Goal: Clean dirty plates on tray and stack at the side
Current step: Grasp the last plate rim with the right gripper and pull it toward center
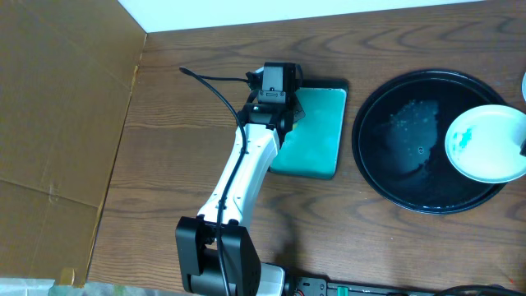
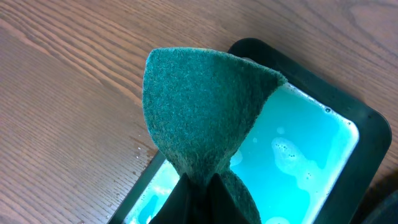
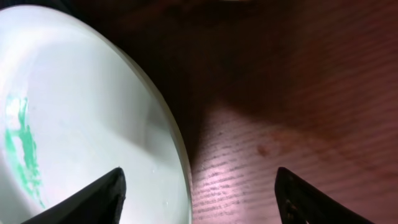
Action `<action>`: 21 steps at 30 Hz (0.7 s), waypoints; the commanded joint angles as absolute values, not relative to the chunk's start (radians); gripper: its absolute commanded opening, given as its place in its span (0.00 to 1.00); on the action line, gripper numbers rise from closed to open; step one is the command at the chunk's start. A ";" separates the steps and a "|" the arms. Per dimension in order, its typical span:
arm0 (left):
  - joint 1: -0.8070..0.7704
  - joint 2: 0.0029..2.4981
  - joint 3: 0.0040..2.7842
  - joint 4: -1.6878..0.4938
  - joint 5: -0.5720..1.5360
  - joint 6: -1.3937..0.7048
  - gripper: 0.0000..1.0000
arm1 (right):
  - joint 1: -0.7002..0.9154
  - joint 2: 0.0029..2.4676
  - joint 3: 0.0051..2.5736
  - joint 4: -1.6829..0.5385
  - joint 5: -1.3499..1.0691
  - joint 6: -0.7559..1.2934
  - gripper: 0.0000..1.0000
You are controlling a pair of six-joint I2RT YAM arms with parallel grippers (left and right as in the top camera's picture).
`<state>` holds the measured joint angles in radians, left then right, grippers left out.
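The left pincer (image 2: 200, 190) is clamped on a green scouring pad (image 2: 199, 106). The pad's gathered end is pinched between the fingers and the rest fans out ahead of them. Directly under this pincer lies the teal rectangular tray (image 1: 325, 123), holding pale, sudsy liquid (image 2: 292, 155). The pad hangs over the tray's edge, and whether it touches the liquid cannot be told.

Well off to this pincer's right, the black tray (image 1: 403, 140) sits on the wooden table (image 1: 164, 164). One plate (image 1: 493, 148) lies at the tray's far right side, overlapping its rim, with a teal smear (image 1: 464, 138) on the half nearer the left pincer.

The right pincer (image 3: 199, 174) has its jaws spread wide, with the plate's rim between them. One finger (image 3: 102, 196) is over the plate's white face and the other (image 3: 305, 199) is out over bare wood. Whether either finger touches the plate cannot be told.
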<state>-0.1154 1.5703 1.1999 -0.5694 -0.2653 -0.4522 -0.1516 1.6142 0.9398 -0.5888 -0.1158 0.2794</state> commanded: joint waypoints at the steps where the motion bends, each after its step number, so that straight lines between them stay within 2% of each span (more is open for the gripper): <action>1: -0.112 1.560 1.196 -0.567 -0.281 -0.469 0.07 | -0.142 1.623 0.904 -0.545 -0.172 0.292 0.68; 5: -0.112 1.560 1.196 -0.567 -0.281 -0.469 0.07 | -0.142 1.623 0.880 -0.500 -0.193 0.292 0.51; 9: -0.112 1.560 1.196 -0.567 -0.281 -0.469 0.07 | -0.142 1.623 0.880 -0.504 -0.193 0.292 0.52; 16: -0.112 1.560 1.196 -0.568 -0.281 -0.469 0.07 | -0.115 1.623 0.876 -0.484 -0.191 0.292 0.15; 18: -0.112 1.560 1.196 -0.568 -0.281 -0.469 0.07 | -0.105 1.623 0.876 -0.482 -0.188 0.292 0.11; 19: -0.112 1.560 1.196 -0.568 -0.281 -0.469 0.07 | -0.103 1.623 0.876 -0.482 -0.185 0.292 0.03; 21: -0.112 1.560 1.196 -0.568 -0.281 -0.469 0.07 | -0.102 1.623 0.876 -0.472 -0.185 0.298 0.01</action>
<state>-0.1154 1.5703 1.1999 -0.5690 -0.2653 -0.4522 -0.1135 1.6142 0.8864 -0.4797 -0.1879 0.2893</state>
